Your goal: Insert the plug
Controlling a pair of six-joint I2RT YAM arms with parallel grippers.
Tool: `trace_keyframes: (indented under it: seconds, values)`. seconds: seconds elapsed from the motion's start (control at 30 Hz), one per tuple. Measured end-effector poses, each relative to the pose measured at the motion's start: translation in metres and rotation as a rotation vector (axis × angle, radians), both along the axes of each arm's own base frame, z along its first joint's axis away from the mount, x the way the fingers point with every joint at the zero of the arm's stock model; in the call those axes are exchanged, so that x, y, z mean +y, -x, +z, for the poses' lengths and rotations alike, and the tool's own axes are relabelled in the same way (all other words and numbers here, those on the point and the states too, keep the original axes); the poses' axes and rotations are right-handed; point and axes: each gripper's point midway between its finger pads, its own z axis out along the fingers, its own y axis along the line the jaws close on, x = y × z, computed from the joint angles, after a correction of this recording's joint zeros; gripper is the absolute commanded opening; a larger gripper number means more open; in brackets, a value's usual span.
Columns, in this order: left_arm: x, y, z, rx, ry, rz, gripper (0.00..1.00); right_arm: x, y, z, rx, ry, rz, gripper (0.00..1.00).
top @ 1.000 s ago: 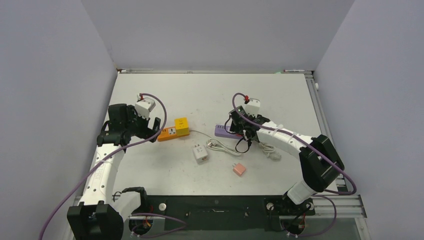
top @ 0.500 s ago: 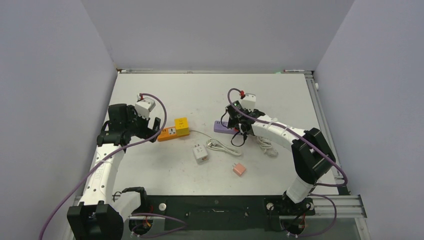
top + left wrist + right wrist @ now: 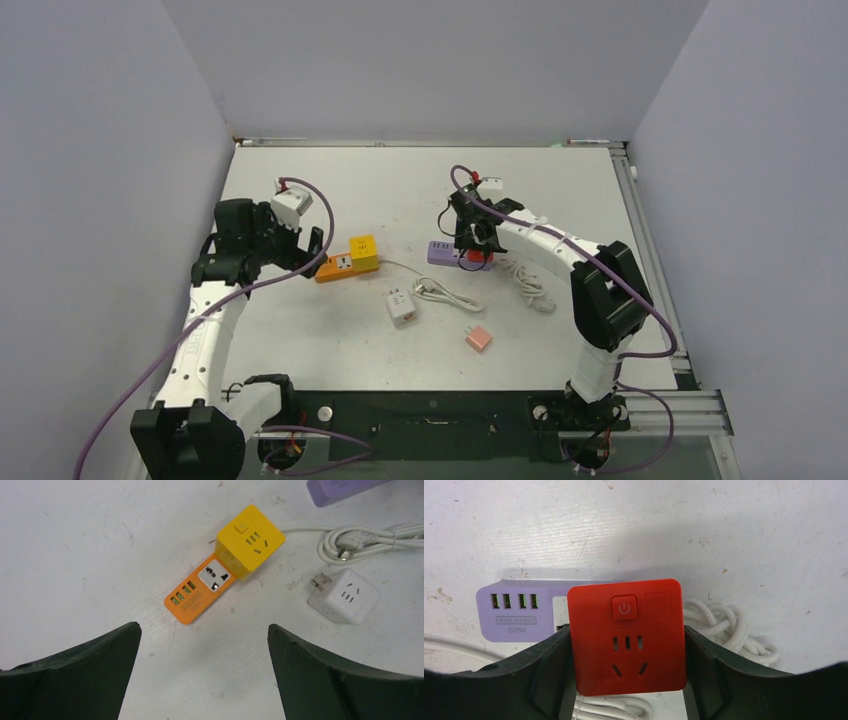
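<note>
- At the right gripper [image 3: 626, 672]: pinching the red cube adapter [image 3: 626, 635] by its two flanks, one dark finger against each side, with socket face and power button turned up toward the wrist camera.
- Held over the right-hand part of the purple power strip [image 3: 516, 612], hiding the outlet there; seated or only hovering above it, impossible to tell.
- Left of the red cube, uncovered: a row of four USB ports on the purple strip.
- Just beyond mid-bench [image 3: 400, 190], a little toward the far and right edges: strip and red cube together.
- Right of the strip and partly behind the cube: loops of white cord [image 3: 724, 630].
- At the left gripper [image 3: 205, 672]: spread wide, pinching nothing, hanging above the orange power strip [image 3: 197, 592] and apart from it.
- At one end of the orange strip, touching it: a yellow cube adapter [image 3: 250, 537]; both left of centre.
- Between the orange strip and the near edge: a white cube adapter [image 3: 345, 597], prongs sticking out sideways, near the cord's plug end.
- Closest to the near edge, around its middle: a pink cube [image 3: 478, 338], apart from everything else.
</note>
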Motion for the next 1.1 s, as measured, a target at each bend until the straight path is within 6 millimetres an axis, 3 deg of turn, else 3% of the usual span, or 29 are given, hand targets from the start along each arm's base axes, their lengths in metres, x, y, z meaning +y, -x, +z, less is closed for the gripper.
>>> trace_keyframes:
  seconds: [0.1,0.27,0.37,0.5,0.73,0.93,1.1]
  values:
    - [-0.021,-0.012,0.019,-0.026,0.016,-0.056,0.96,-0.001,-0.004,-0.001,0.012,0.010,0.021,0.05]
    - [-0.095,-0.031,0.035,-0.054,0.021,-0.249,0.96,-0.002,-0.009,-0.002,0.021,-0.006,0.049,0.05]
    - [-0.135,-0.046,0.028,-0.040,0.010,-0.323,0.96,-0.002,-0.009,-0.002,0.022,-0.008,0.058,0.05]
    - [-0.173,-0.071,0.002,-0.006,-0.018,-0.351,0.96,-0.002,-0.007,0.000,0.009,-0.019,0.057,0.05]
    - [-0.209,-0.084,-0.056,0.106,-0.033,-0.362,1.00,0.002,0.010,-0.005,0.013,-0.064,0.052,0.05]
    - [-0.229,-0.103,-0.082,0.157,-0.017,-0.362,0.84,0.002,0.012,-0.005,-0.022,-0.096,0.039,0.05]
    - [-0.238,-0.100,-0.104,0.196,-0.038,-0.385,0.70,0.000,0.014,-0.005,-0.059,-0.114,0.034,0.05]
